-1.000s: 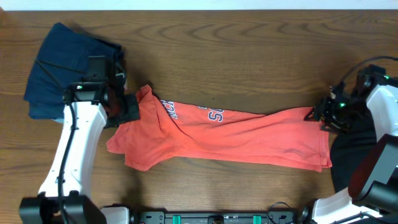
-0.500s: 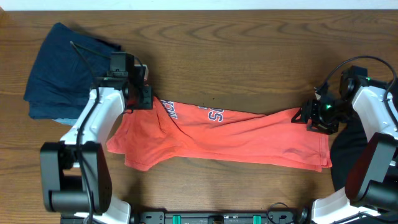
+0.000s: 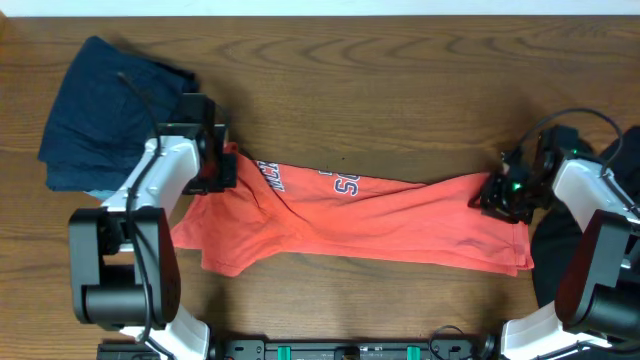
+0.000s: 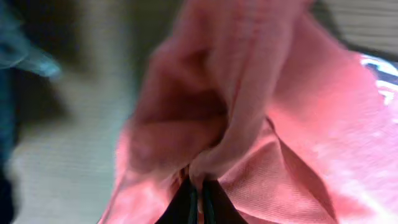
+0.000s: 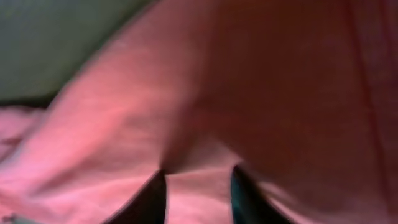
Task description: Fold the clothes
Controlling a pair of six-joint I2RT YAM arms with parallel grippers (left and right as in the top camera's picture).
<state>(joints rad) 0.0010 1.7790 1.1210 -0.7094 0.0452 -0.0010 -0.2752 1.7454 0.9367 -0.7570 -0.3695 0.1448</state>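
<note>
Right now a coral-red short-sleeved T-shirt (image 3: 360, 225) lies stretched out sideways across the middle of the brown wooden desk (image 3: 400, 80), rumpled into a long band with its white-and-navy block lettering (image 3: 345, 183) showing along the far edge. The left claw (image 3: 226, 168) sits at the shirt's left end, at its far corner. From the left wrist camera that claw (image 4: 200, 202) is clenched on a bunched fold of the coral cloth, its dark fingers (image 4: 186, 208) almost together with a pinch of fabric rising from between them. The right claw (image 3: 492, 196) is at the opposite end, on the far right corner of the shirt. From the right wrist camera its two dark fingers (image 5: 154, 198) stand somewhat apart with coral cloth filling the space between them and a soft ridge climbing away. The view is blurred, and I cannot tell whether the fingers are actually pressing on the fabric or only resting over it. A navy cloth garment (image 3: 100, 110) lies heaped at the far left of the desk, just beside the left arm and apart from the shirt. A black garment (image 3: 552, 262) lies at the right edge, partly hidden under the right arm, close to the shirt's right hem.
</note>
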